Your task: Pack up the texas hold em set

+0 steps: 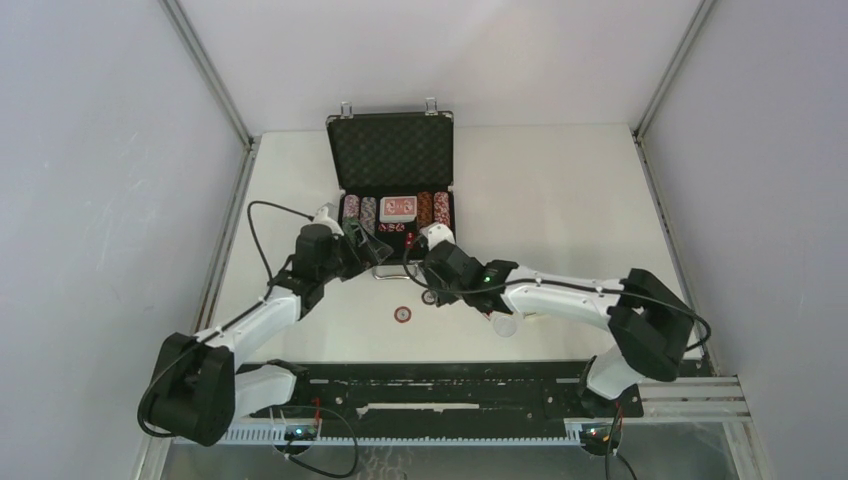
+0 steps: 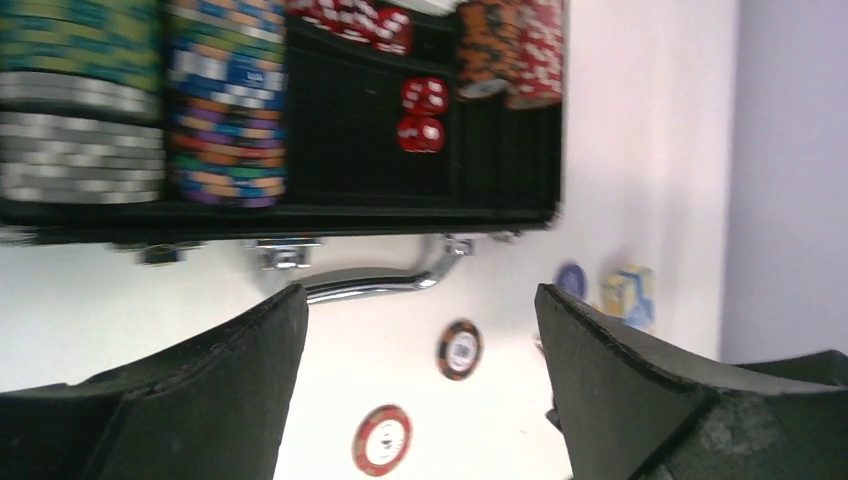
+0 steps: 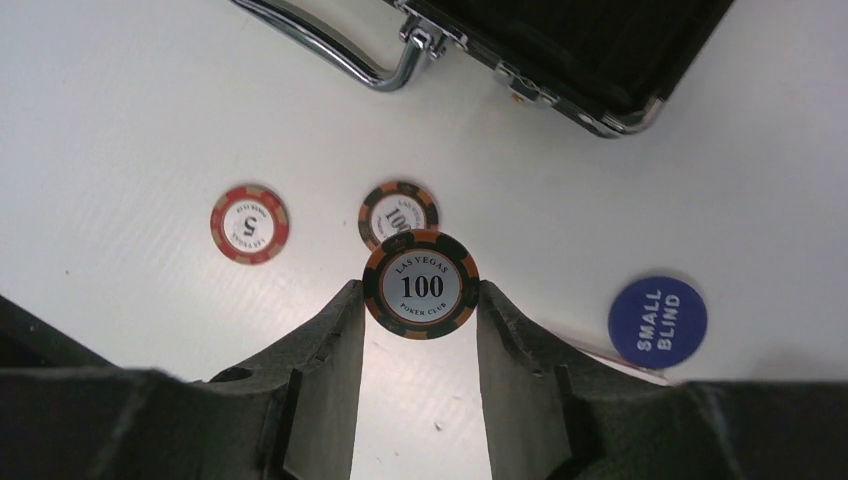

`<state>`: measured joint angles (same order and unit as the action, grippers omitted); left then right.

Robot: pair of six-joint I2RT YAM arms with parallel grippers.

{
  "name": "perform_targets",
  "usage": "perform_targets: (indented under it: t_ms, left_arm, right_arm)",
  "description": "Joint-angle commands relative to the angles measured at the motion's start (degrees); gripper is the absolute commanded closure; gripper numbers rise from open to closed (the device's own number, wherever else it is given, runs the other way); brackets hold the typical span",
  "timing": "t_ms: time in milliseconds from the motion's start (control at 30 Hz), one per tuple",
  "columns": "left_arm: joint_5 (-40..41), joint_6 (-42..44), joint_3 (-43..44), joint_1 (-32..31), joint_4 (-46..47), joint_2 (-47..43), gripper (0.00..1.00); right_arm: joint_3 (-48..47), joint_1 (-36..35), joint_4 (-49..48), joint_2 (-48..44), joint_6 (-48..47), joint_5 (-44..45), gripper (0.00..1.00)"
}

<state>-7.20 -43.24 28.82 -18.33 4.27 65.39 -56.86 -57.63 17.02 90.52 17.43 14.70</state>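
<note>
Right tool (image 3: 420,305) clamped on a black-orange 100 chip (image 3: 420,283), face to camera.
Fingertips (image 3: 335,335) press the chip's rim on both sides; the face reads LAS VEGAS POKER CLUB. A second 100 chip (image 3: 398,208) lies flat on the white tabletop (image 3: 130,120) just behind, partly covered. A red 5 chip (image 3: 249,223) lies further left, apart. A blue SMALL BLIND button (image 3: 657,321) lies right of the fingers. The case (image 3: 600,45) corner and its metal handle (image 3: 340,55) sit at the top.

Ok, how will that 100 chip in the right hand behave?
The right hand pinches the 100 chip by its rim, so it may pivot or slip. Thin disc, likely stiff and light; dropped, it could roll.
</note>
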Motion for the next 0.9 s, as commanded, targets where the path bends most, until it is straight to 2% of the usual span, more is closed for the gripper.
perform_targets:
  t_ms: [0,167,433,633,767,867]
  left_arm:
    - [-16.08,-4.65,0.70,-0.46,10.00,2.33,0.13]
    - [-23.62,-6.72,2.91,-3.48,11.55,4.22,0.14]
    - [-32.02,-8.81,5.85,-7.91,14.14,9.41,0.20]
    - [-33.89,-9.41,5.99,-8.78,15.33,9.50,0.20]
    - [-34.59,-9.18,6.16,-9.09,15.62,10.29,0.28]
    - [-35.29,-8.35,6.40,-9.07,15.85,10.99,0.30]
  right_arm:
    - [3.69,-2.01,-6.01,-7.40,-4.78,2.89,0.65]
    - [6.99,-4.54,-9.42,-12.69,-7.95,3.57,0.65]
    - [8.20,-7.07,-11.29,-15.90,-10.46,5.16,0.64]
    - [8.41,-7.11,-10.72,-17.03,-10.59,5.62,0.64]
    - [8.40,-6.98,-10.51,-17.51,-10.53,5.82,0.64]
    - [8.49,-6.89,-10.58,-17.93,-10.25,6.06,0.65]
